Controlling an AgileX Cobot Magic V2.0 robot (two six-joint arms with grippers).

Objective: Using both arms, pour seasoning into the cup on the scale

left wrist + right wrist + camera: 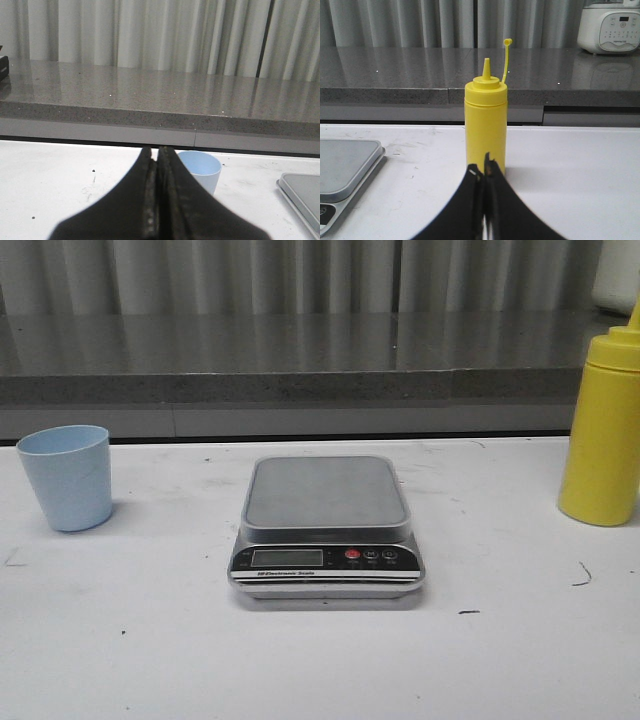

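Observation:
The pale blue cup (68,477) stands upright on the white table at the far left. The silver scale (326,528) sits in the middle with nothing on its platform. The yellow seasoning bottle (603,430) stands upright at the far right. No gripper shows in the front view. In the left wrist view my left gripper (157,152) is shut and empty, with the cup (201,170) just beyond its tips and the scale's corner (302,192) at the side. In the right wrist view my right gripper (481,167) is shut and empty, short of the bottle (486,120), whose nozzle is uncapped.
A grey stone ledge (300,365) runs along the back of the table under pale curtains. A white appliance (611,27) stands on the ledge at the far right. The scale's edge (347,167) shows in the right wrist view.

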